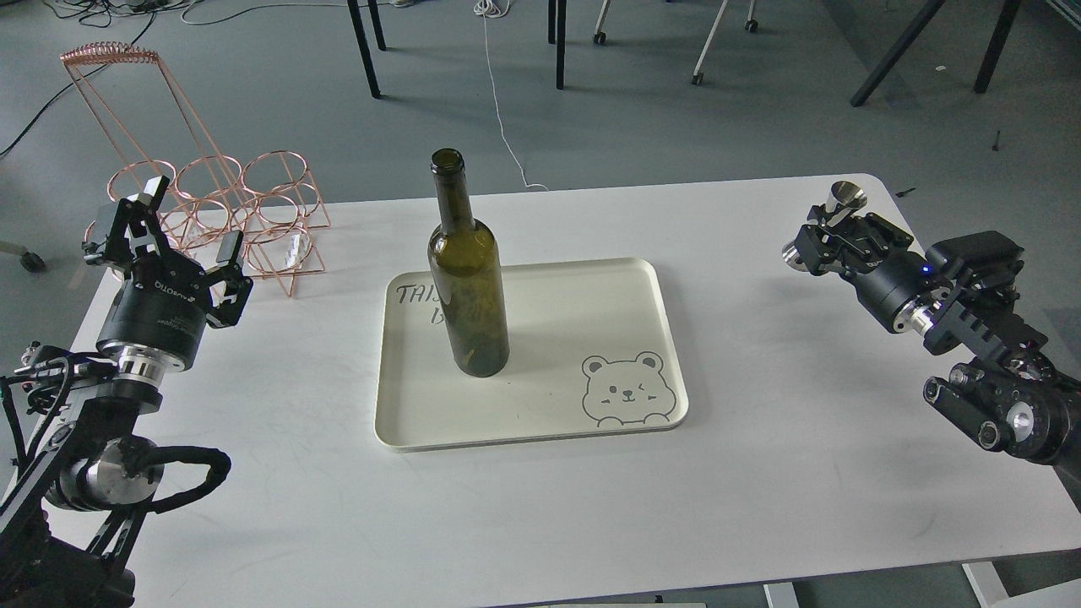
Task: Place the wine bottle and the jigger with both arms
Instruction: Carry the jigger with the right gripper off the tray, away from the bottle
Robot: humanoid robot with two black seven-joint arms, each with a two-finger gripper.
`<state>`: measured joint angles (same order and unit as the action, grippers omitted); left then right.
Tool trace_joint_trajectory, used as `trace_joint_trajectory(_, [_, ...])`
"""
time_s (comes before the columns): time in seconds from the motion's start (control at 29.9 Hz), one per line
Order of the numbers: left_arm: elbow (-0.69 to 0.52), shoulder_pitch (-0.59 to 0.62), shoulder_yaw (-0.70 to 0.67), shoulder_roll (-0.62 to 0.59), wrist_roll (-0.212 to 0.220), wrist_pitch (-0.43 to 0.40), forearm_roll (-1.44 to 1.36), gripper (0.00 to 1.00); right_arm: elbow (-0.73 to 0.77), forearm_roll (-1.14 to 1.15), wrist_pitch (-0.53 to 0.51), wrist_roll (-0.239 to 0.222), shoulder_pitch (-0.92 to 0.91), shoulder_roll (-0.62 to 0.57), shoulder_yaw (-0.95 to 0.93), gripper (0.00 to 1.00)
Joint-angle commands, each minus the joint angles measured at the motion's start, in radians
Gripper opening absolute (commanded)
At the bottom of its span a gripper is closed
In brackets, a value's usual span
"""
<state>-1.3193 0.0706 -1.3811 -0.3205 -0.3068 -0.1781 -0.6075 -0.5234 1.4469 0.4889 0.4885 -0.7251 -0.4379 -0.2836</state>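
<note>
At your far left the left gripper [187, 221] hangs over the table's [760, 473] left edge with its fingers spread wide and nothing between them. Just behind it, toward one o'clock, a copper wire rack [245, 215] sits on the table's back-left corner, with what looks like a clear glass inside one of its rings.

Moving right, you reach the cream tray [540, 422] in the middle of the table. The wine bottle [466, 274] stands upright on the tray's left half, partly hiding some printed lettering; a bear face [627, 390] is drawn in the tray's corner at about four o'clock from the bottle.

Farther right, well apart from the tray at about two o'clock from it, the right gripper [832, 232] is over the table's back-right corner, clamped around the jigger [844, 203]. The jigger is held tilted, one shiny cone mouth pointing up and away from you.
</note>
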Motion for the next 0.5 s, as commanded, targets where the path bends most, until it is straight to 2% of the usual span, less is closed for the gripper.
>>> trace_joint_trajectory(0.0, [0.0, 0.0, 0.002, 0.0, 0.0, 0.0, 0.0, 0.98, 0.003, -0.026, 0.0, 0.0, 0.041, -0.001, -0.002, 0.16])
trace_joint_trajectory(0.47, [0.0, 0.0, 0.004, 0.003, 0.0, 0.0, -0.002, 0.98, 0.029, -0.122, 0.0, 0.0, 0.089, 0.011, 0.007, 0.16])
